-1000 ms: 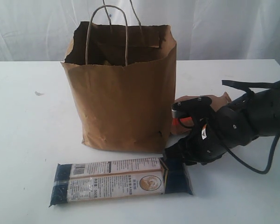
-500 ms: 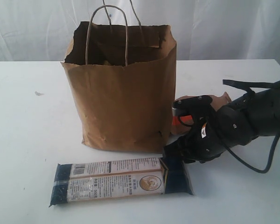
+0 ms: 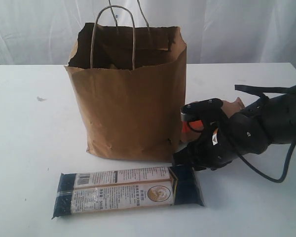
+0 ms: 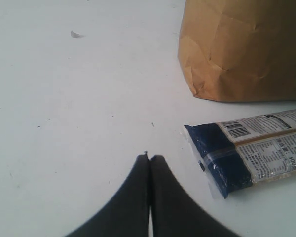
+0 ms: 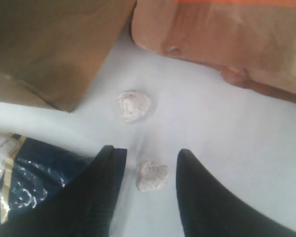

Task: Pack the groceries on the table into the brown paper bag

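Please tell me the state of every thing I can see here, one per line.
brown paper bag: upright, top open.
noodle pack: lying flat on table.
pouch: lying beside bag.
candies: two, loose on table.
left gripper: shut, empty.
right gripper: open, straddling one candy.

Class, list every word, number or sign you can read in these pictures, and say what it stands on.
Only "500" can be read for certain.
Noodle pack: "500", a barcode and small print on its labels, the rest too blurred to read.
Brown pouch: an orange band, no legible text.
Brown paper bag: no print in view.
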